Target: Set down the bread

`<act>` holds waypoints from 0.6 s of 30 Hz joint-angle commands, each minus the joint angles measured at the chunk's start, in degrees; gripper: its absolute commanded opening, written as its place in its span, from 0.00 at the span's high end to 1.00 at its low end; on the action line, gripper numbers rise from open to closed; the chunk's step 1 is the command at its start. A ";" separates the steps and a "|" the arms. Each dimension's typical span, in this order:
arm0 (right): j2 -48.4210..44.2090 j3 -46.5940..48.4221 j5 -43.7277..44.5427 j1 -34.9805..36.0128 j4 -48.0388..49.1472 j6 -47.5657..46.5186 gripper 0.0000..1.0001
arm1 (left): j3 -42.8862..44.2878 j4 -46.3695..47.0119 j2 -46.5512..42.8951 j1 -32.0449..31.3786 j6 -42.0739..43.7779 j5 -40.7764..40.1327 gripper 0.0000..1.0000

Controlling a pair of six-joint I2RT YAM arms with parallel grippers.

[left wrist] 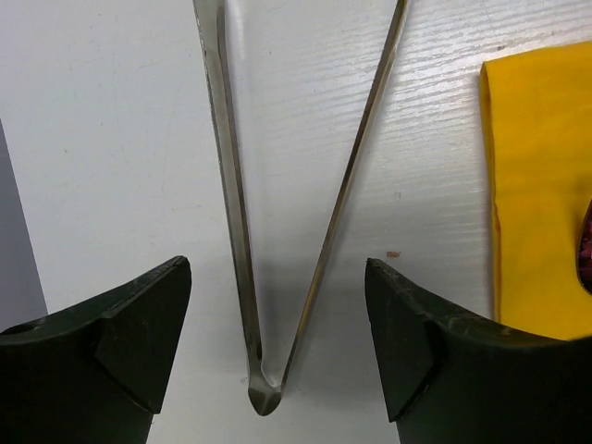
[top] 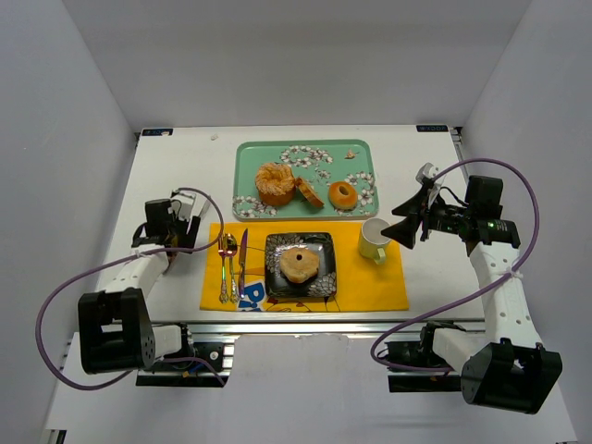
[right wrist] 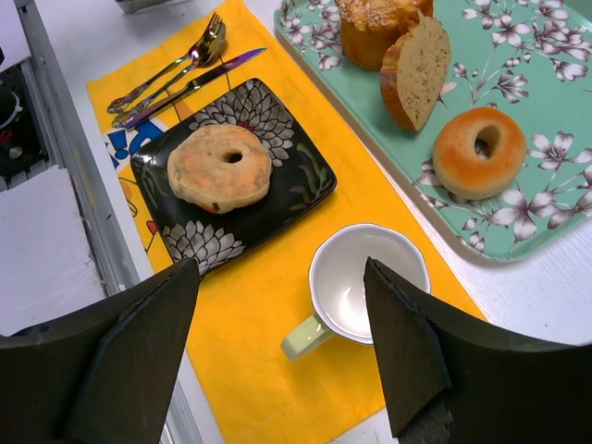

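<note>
locating the bread (top: 300, 265): flat on the black floral plate (top: 326, 248), roughly centred, hole up. plate squared on the yellow placemat (top: 375, 282), between cutlery (top: 231, 264) on its left and cup (top: 373, 240) on its right, laid out as a place setting; hence judged the intended spot, with placement judged all but complete. other pastries kept apart on the green tray (top: 268, 153) behind the mat.

left claw (left wrist: 277, 268): spread wide, gripping nothing. metal tongs (left wrist: 231, 185) lying on the bare tabletop (left wrist: 111, 139) between the fingers, hinge end nearest the wrist, arms splayed, clear of both pads. parked just off the mat's left edge, probably to keep the serving tool out of the setting.

right claw (right wrist: 279, 268): parted wide, empty, poised above the mat near the cup, well clear of the bread. likely held aside to leave the plate unobstructed.

next step, as a judgement: lift both arms away without nudging tongs or cup.
</note>
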 commanded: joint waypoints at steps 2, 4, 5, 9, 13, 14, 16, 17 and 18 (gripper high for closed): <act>-1.50 2.36 -1.08 0.26 -1.05 -0.71 0.22 | 0.17 -0.86 -4.17 0.72 -1.75 -1.35 0.14; -1.50 2.36 0.05 0.35 -0.35 0.78 0.12 | 1.22 -0.59 -5.31 1.25 -3.86 -3.10 0.12; -1.41 2.28 2.41 0.44 1.48 4.53 0.11 | 3.67 -0.68 -6.36 1.77 -7.00 -4.76 0.10; -1.15 3.33 15.49 0.62 7.45 20.35 0.11 | 15.18 -3.57 -7.07 1.95 -20.95 -9.35 0.04; -0.10 6.84 27.29 0.62 8.53 25.04 0.11 | 27.75 -11.12 -7.34 1.95 -33.91 1.96 0.02; 0.00 7.54 29.22 0.62 8.88 25.22 0.11 | 29.25 -13.05 -7.60 1.95 -36.54 8.17 0.02; -0.18 7.55 30.29 0.62 10.36 25.66 0.11 | 30.58 -13.95 -9.61 1.95 -38.49 12.17 0.02; -0.18 7.64 30.29 0.62 10.81 25.66 0.11 | 30.24 -14.74 -10.58 1.95 -39.89 15.32 0.02; -0.09 7.46 30.38 0.62 11.25 25.92 0.11 | 29.71 -14.92 -11.81 1.95 -39.90 16.91 0.02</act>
